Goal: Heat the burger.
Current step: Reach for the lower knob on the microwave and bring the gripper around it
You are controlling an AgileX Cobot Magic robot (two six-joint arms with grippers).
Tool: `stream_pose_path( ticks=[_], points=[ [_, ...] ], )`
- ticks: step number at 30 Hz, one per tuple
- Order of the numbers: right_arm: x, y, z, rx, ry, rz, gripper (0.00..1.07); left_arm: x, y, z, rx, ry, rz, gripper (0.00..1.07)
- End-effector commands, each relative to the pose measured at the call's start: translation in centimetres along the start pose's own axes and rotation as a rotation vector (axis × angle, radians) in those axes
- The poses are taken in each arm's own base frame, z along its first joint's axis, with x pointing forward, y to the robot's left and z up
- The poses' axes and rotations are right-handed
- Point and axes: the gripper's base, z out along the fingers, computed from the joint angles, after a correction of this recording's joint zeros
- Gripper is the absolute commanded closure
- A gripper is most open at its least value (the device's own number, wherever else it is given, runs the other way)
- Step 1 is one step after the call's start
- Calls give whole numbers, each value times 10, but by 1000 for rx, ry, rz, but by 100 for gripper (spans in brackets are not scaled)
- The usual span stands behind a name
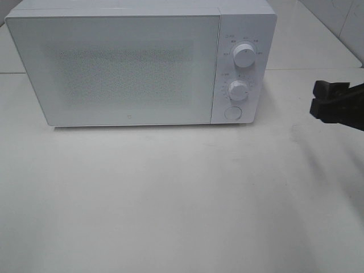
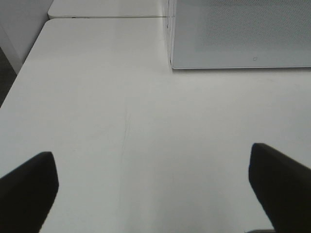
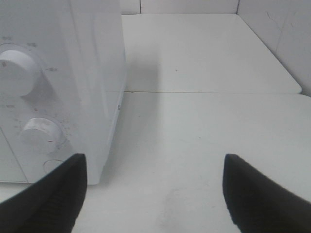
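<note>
One closed microwave (image 1: 131, 62) with two knobs (image 1: 244, 55) and one button (image 1: 232, 112) sits on the tabletop (image 1: 170, 199). The left end effector (image 2: 153, 187) and right end effector (image 3: 154, 189) gape wide, empty.

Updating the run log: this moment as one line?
microwave shut; burger unseen; left gripper open, empty; right gripper open, empty

Unreadable marks around microwave (image 1: 114, 68) dials (image 1: 244, 56); door logo (image 1: 129, 118) illegible
</note>
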Motion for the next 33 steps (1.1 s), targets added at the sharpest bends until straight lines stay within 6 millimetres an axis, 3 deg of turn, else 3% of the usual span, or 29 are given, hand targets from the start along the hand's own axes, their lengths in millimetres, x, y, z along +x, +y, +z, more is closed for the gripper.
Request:
stream_pose_path(
  ticks=[1, 22, 33],
  points=[
    [3, 13, 1, -3, -40, -43, 32, 1, -1, -2, 4, -34, -5, 6],
    [33, 95, 6, -51, -70, -85, 32, 1, -1, -2, 4, -34, -5, 6],
    [35, 101, 10, -52, -64, -109, 32, 1, -1, -2, 4, -34, -5, 6]
  ],
)
